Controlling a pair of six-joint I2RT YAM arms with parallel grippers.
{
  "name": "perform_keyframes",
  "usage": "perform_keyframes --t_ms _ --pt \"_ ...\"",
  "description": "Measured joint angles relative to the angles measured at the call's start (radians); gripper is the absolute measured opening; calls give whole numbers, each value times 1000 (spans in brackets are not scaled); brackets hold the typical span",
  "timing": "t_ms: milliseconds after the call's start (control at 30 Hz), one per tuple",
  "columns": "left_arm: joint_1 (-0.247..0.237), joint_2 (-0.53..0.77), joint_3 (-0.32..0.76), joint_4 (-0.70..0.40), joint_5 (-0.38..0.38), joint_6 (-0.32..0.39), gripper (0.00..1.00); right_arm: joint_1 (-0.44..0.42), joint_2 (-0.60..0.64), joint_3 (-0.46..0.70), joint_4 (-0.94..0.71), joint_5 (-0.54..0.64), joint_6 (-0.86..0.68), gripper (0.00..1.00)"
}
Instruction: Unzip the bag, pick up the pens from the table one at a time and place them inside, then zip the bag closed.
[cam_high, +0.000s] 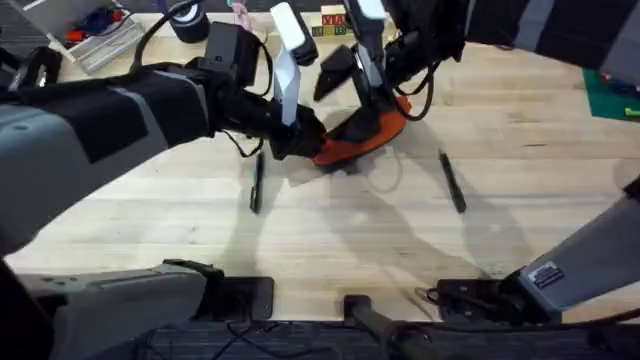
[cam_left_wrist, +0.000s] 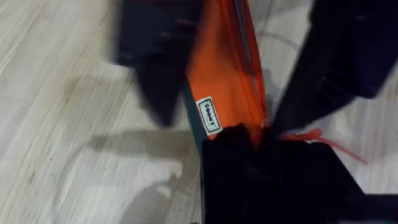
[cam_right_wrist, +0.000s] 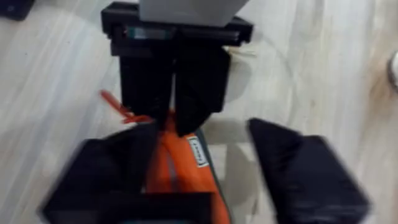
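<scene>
**A:** Where does the bag (cam_high: 362, 140) lie?

**B:** In the overhead view, up the table (cam_high: 330, 230) at about twelve o'clock from the arms' bases, its long axis running from eight o'clock to two o'clock. Both arms have reached it, both near the eight-o'clock end.

**A:** And the fingers?

**B:** The left gripper (cam_high: 298, 135) is pressed together on the bag's eight-o'clock end; the right wrist view shows it (cam_right_wrist: 176, 106) pinching the orange fabric there, beside the red pull cord (cam_right_wrist: 118, 106). The right gripper (cam_high: 365, 105) stands spread, one finger on each side of the pouch near the eight-o'clock end (whether a pad actually touches the fabric, I cannot tell).

**A:** So what does the next move turn on?

**B:** The zipper (cam_left_wrist: 249, 56) runs along the bag's length, straight away from the left gripper, so the opening pull should follow that axis while the left anchors.

**A:** Room?

**B:** Plenty. One pen (cam_high: 256, 185) lies at eight o'clock of the bag, the other (cam_high: 452, 182) at four o'clock, both apart from it on bare wood.
</scene>
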Motion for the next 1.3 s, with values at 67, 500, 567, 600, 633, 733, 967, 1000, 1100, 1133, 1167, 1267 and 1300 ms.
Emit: perform_keyframes --t_ms 67,500,567,600,633,733,967,1000,1100,1133,1167,1267,1300 --pt "-4 0 0 -3 0 1 42 -2 -5 9 6 -3 -1 976" --pt "0 0 0 11 -4 2 42 -47 -35 10 -31 -20 3 995" --pt "0 0 0 11 -4 2 42 -65 -51 10 -31 -22 3 995" --pt "0 0 0 11 -4 2 42 -75 -61 10 -31 -22 4 995" --pt "0 0 0 11 -4 2 42 -86 -71 10 -31 -22 3 995" --pt "0 0 0 12 -2 2 165 -118 -104 10 -31 -22 4 995" --pt "0 0 0 11 -2 0 982 -165 -148 10 -32 -26 3 996" --pt "0 0 0 12 -2 -1 991 -166 -148 10 -34 -26 4 996" --pt "0 0 0 12 -2 -1 992 -166 -148 10 -41 -26 4 996" --pt "0 0 0 12 -2 -1 993 -166 -148 10 -43 -26 4 996" --pt "0 0 0 12 -2 -1 992 -166 -148 10 -45 -26 4 996" --pt "0 0 0 12 -2 -1 993 -166 -148 10 -52 -26 4 996" --pt "0 0 0 12 -2 -1 992 -166 -148 10 -54 -26 4 996"
